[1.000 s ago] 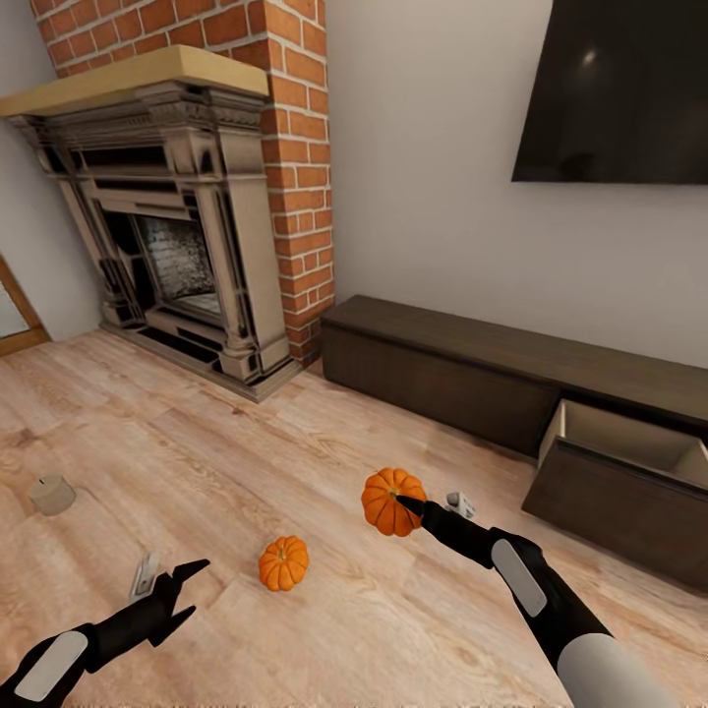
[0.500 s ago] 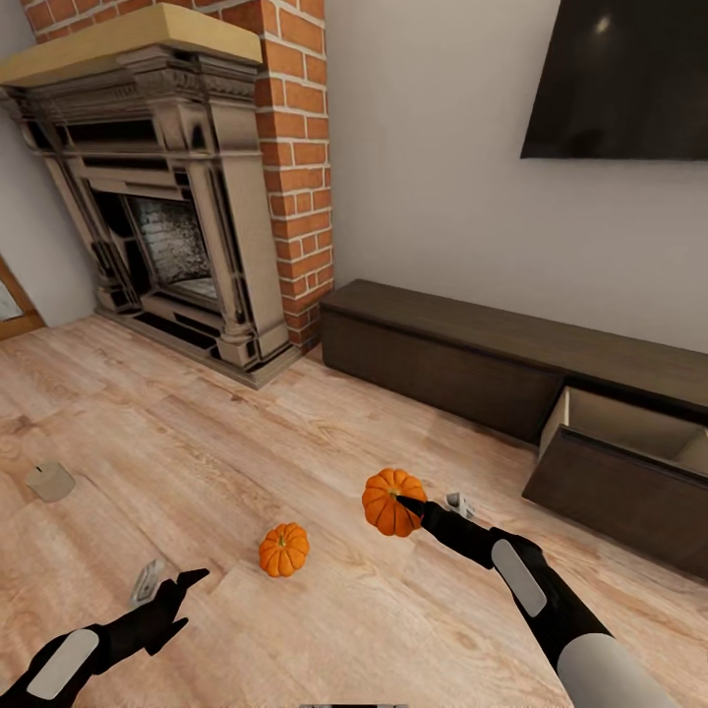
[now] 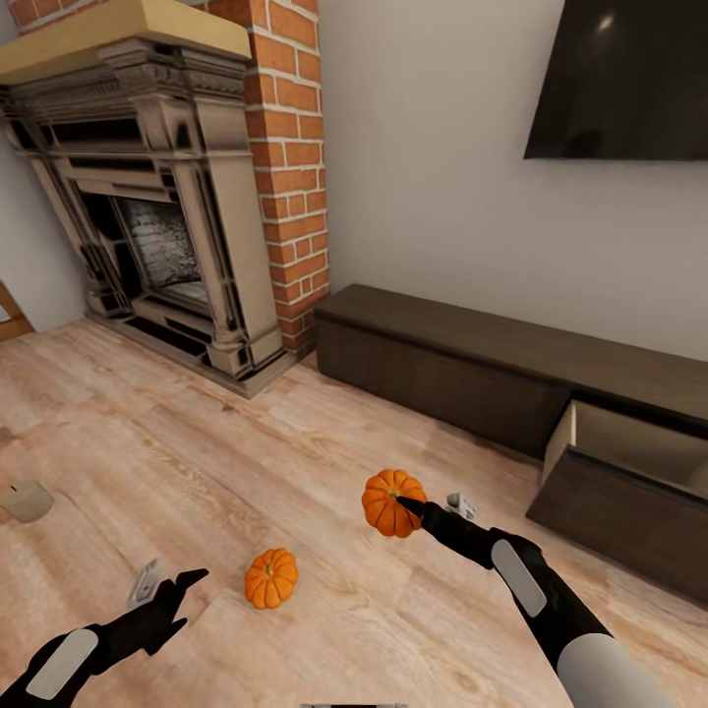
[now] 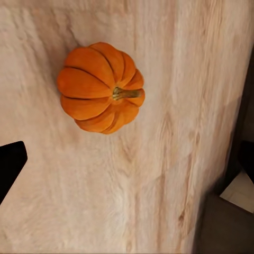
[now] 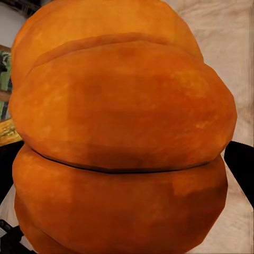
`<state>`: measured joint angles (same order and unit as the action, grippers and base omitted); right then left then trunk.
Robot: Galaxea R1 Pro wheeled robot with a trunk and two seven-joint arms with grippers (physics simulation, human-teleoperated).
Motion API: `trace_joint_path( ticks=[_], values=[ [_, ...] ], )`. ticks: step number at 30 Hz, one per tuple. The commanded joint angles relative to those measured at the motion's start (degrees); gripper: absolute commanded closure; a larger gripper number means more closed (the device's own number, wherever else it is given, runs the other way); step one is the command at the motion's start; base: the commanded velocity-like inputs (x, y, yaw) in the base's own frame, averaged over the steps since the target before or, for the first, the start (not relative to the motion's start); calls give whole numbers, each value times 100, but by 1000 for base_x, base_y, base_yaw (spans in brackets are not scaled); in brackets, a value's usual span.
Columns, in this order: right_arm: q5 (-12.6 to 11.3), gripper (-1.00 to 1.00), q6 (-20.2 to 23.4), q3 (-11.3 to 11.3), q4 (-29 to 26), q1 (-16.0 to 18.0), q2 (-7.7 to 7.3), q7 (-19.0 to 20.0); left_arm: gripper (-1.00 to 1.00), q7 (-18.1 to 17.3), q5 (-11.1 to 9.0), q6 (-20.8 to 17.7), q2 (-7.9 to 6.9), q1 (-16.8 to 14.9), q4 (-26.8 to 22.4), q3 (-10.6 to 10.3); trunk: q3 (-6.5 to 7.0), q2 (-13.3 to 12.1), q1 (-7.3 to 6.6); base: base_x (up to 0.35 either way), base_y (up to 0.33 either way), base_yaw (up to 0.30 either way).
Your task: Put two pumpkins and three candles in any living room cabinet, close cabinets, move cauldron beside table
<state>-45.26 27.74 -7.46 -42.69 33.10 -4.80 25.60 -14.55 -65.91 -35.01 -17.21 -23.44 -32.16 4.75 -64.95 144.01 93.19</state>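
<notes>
Now, view by view.

Head view, right gripper: lower middle of the frame, jaws clamped on the held pumpkin, which hangs above the floor.
Head view, left gripper: lower left of the frame, above the floor; two dark fingers show, spread apart.
Head view, floor pumpkin: small and orange, lying on the planks between the two arms, just right of the left gripper and apart from it.
Head view, candle: cream cylinder on the floor at the left edge of the frame, well apart from both pumpkins.
Head view, cabinet: long dark-brown console along the wall, middle right; its drawer at the right edge is pulled out, with a pale inside.
Head view, surroundings: fireplace at upper left, brick chimney beside it, television at upper right.

Left wrist view, floor pumpkin: upper left of the frame, stem visible, resting on the wood floor; a dark finger at the left edge is clear of it.

Right wrist view, held pumpkin: very close, orange ribs across nearly the whole frame, a strip of floor at upper right.
</notes>
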Motion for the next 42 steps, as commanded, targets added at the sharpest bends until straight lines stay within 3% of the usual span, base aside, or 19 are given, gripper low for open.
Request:
trace_joint_path(
  ticks=[1, 18, 30, 38, 42],
  values=[
    [-54, 100, 21, -15, -3, 3, -5, -3, -100, -4, -9, -48, 1, -2, -1, 26, -5, 2, 1, 183, -176, 0],
    [-54, 100, 21, -19, -9, 3, -5, -3, -100, -4, -21, -47, -18, -2, 3, 35, -5, 2, 1, 183, -91, 0],
    [-39, 100, 21, -19, -2, 3, -7, -3, -100, -49, -53, -50, -20, -2, -1, 52, -5, 2, 1, 23, 0, 0],
    [-57, 100, 8, -62, -42, 3, -21, 75, -100, -78, -53, -44, -28, -2, -1, 48, -182, 13, 21, 0, 0, 0],
    [-67, 100, 76, -73, -744, 1, -21, 105, -100, -82, -44, -42, -21, -2, -1, 44, -271, 18, 32, 0, 0, 0]
  ],
)
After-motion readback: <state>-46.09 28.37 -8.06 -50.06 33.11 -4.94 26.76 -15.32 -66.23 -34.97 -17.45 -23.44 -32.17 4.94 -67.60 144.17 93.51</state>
